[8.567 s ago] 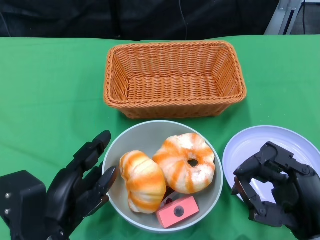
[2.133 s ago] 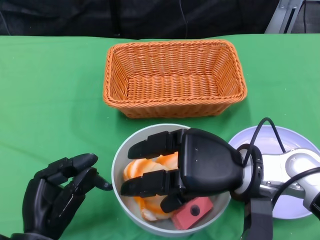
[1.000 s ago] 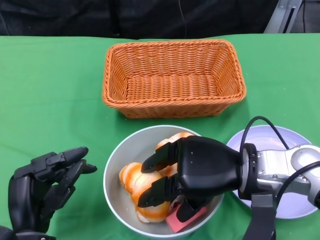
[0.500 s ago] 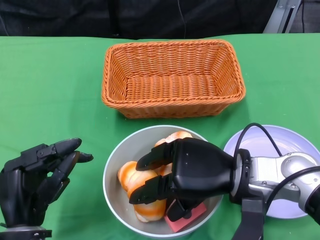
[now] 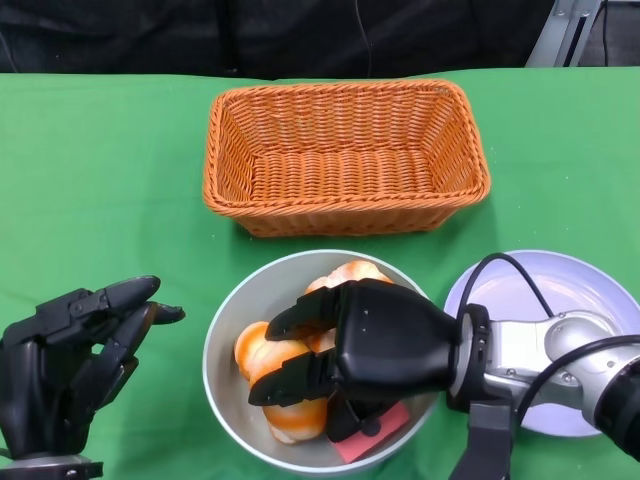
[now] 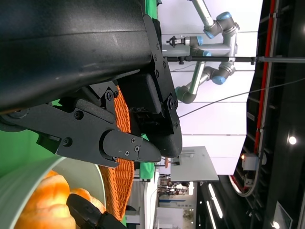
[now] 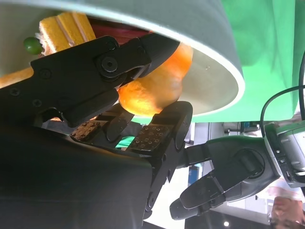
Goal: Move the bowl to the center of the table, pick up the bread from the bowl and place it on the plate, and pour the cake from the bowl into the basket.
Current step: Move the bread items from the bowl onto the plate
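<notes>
Bread (image 5: 275, 385): an orange-and-cream striped roll lying in the left half of the grey bowl (image 5: 228, 320), long axis running roughly from the bowl's left wall down toward its near rim, mostly covered from above. A second rounded orange-and-white piece (image 5: 352, 272) showing at the far side of the bowl, just past the knuckles, touching or nearly touching the first. Pink cake (image 5: 375, 432) wedged low at the near right of the bowl, only a corner visible under the palm; layered side and a green topping seen in the right wrist view (image 7: 57, 29).

Right hand (image 5: 345, 355) reaching in from the right, over the middle of the bowl, fingers curled down around the bread; in the right wrist view the fingers (image 7: 114, 62) are on one side of the roll (image 7: 155, 88) and the studded pads on the other, still open, not yet closed on it, roll not clearly off the bowl floor. Silver forearm and a black cable crossing over the pale plate (image 5: 590, 300), which sits just right of the bowl, partly covered.

Left hand (image 5: 75, 340) apart from the bowl at its left, fingers loosely spread, holding nothing, above the green cloth (image 5: 100, 180).

Wicker basket (image 5: 345, 155) beyond the bowl, long axis left to right, near but not touching it.
</notes>
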